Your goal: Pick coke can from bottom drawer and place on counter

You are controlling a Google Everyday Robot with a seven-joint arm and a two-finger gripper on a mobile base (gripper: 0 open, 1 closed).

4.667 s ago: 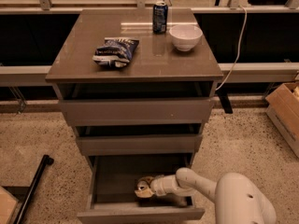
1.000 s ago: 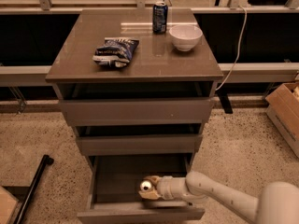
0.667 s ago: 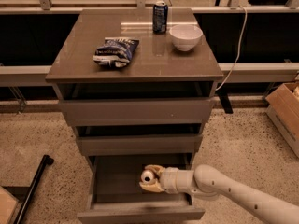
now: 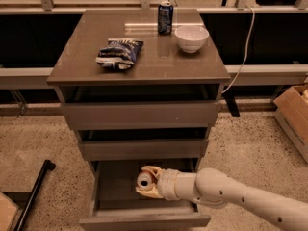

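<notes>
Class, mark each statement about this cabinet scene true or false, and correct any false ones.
1. The gripper is inside the bottom drawer, shut on the coke can. True.
2. A white bowl stands on the counter. True.
3. The blue can lies in the bottom drawer. False: it stands upright on the counter, beside the bowl.
4. The chip bag sits inside the bowl. False: it lies flat on the counter, apart from the bowl.
</notes>
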